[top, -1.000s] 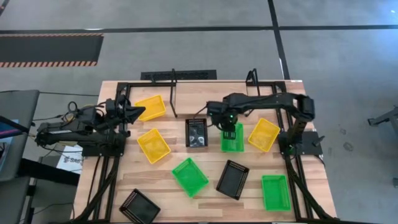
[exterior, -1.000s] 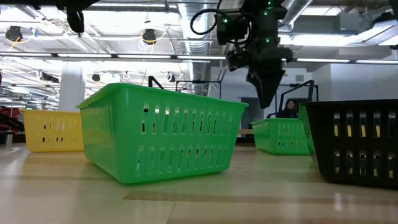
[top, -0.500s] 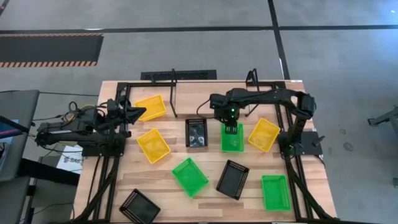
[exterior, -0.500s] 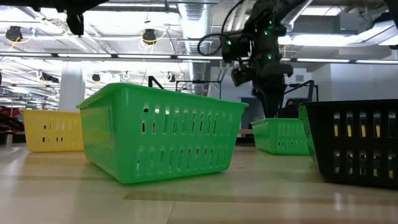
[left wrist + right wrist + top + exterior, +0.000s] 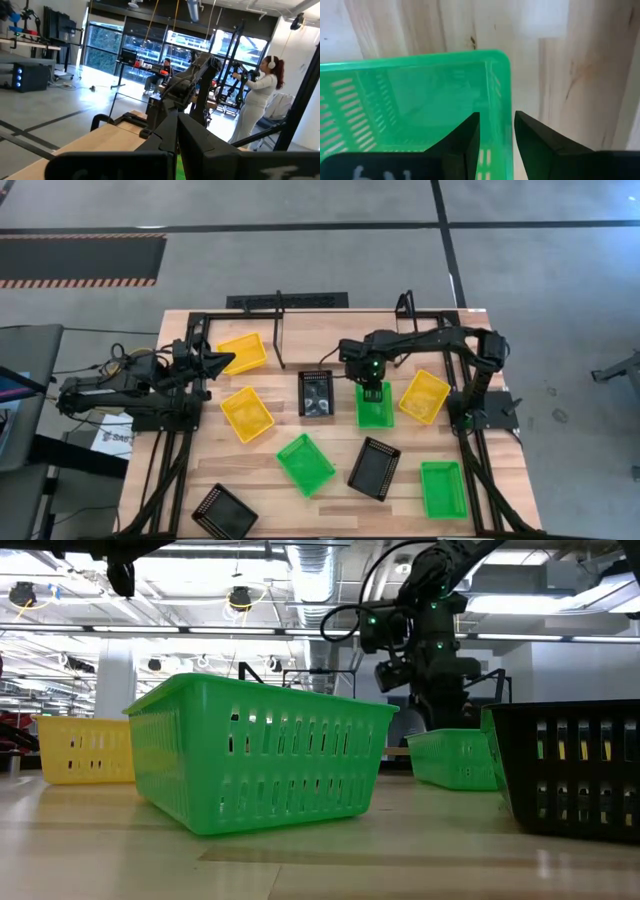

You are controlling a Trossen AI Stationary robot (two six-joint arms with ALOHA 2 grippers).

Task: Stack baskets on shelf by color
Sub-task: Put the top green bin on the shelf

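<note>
Nine baskets lie on the wooden table (image 5: 260, 500) in the high view. Yellow: one at the far left (image 5: 243, 352) just beside the left gripper (image 5: 226, 360), one below it (image 5: 247, 414), one at the right (image 5: 424, 396). Green: one under the right gripper (image 5: 372, 393), namely the centre green basket (image 5: 376, 408); one in the near middle (image 5: 305, 464); one at the near right (image 5: 443, 488). Black: one at centre with pale contents (image 5: 316, 393), one in the near middle (image 5: 374, 468), one at the near left corner (image 5: 224, 512). The left arm waits at the table's left side, its gripper pointing toward the far yellow basket. The shelf cannot be made out with certainty here; only thin black wire uprights (image 5: 279, 330) show at the far side.

Low view: near green basket (image 5: 260, 755) fills the foreground, a yellow basket (image 5: 85, 748) far left, a black basket (image 5: 575, 768) at the right edge. The right arm descends onto the far green basket (image 5: 452, 758); the fingertips are hidden behind its rim.

Left wrist view: the left gripper's fingers (image 5: 200, 145) appear pressed together, empty. A person in white (image 5: 260, 105) stands beyond the table.

Right wrist view: the two fingers (image 5: 470, 135) straddle the green basket's (image 5: 395, 100) corner wall, one inside, one outside, parted with the wall between them and not yet clamped.
</note>
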